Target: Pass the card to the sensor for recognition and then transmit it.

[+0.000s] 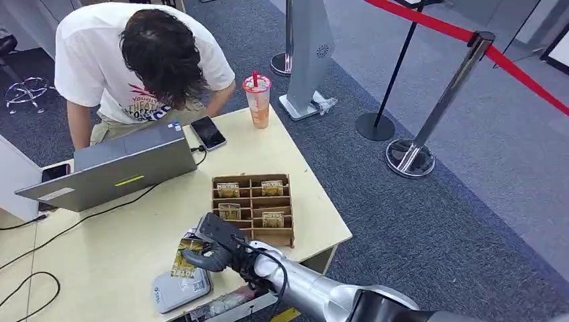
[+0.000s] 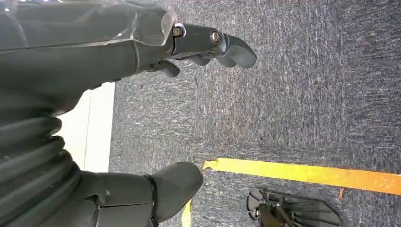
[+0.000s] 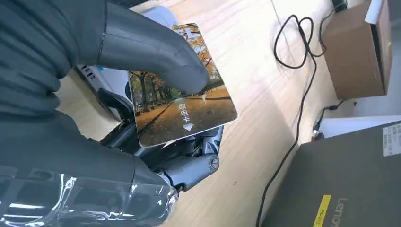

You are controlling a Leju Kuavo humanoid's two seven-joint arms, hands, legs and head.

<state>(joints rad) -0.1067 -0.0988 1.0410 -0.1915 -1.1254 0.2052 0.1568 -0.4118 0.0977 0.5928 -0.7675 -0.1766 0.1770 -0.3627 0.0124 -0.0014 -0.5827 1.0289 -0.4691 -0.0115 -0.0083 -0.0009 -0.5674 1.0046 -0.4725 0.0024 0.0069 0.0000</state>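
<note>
My right hand (image 1: 213, 249) reaches over the near part of the wooden table (image 1: 127, 248) and pinches a card (image 1: 184, 257) printed with an autumn tree scene. In the right wrist view the thumb (image 3: 156, 52) presses on top of the card (image 3: 189, 111) with darker fingers under it. The card is held just above the grey-white sensor pad (image 1: 180, 290) at the table's front edge; the pad's pale body (image 3: 111, 78) lies under the card. My left hand (image 2: 203, 45) hangs beside the table over blue carpet, fingers loosely curled, holding nothing.
A wooden compartment box (image 1: 253, 206) with several cards stands right of my hand. A grey laptop (image 1: 121, 171), phones (image 1: 208, 133), cables (image 1: 80, 221) and a drink cup (image 1: 257, 99) lie further back. A person (image 1: 141, 60) leans over the far edge. Stanchions with red rope (image 1: 429, 134) stand at the right.
</note>
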